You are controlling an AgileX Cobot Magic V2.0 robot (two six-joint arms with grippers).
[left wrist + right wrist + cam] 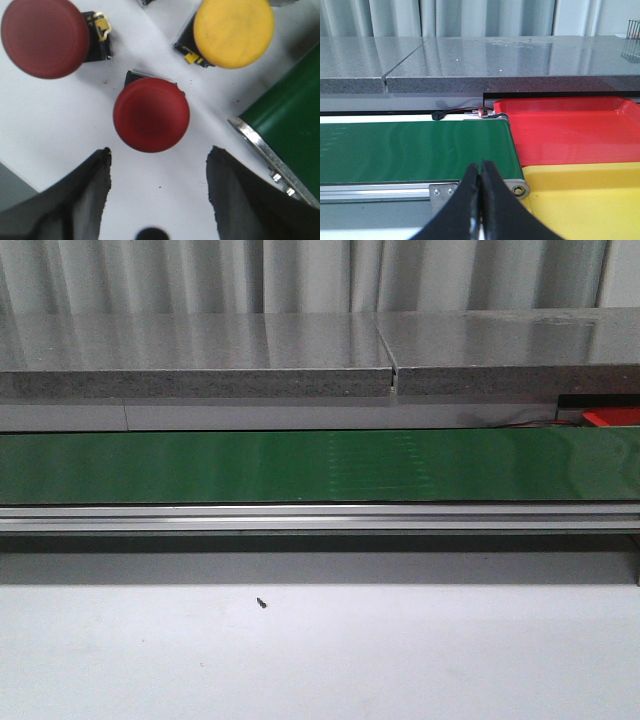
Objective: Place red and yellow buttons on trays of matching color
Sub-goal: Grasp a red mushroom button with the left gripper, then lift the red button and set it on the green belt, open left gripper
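Fingers (75, 200) of the left gripper (157, 187) stand apart, above a red button (151, 114) on the white desk (60, 130). The right gripper (480, 200) is pressed closed on nothing, near the conveyor belt (410, 150) end, beside the red tray (570, 135) and yellow tray (585, 200).

trays (570, 135) sit at conveyor's (415, 152) end.

closed hand (481, 200), green belt (415, 152), red tray (570, 132), yellow tray (585, 200)

No readable text, label, brand, number or sign shows in any view.
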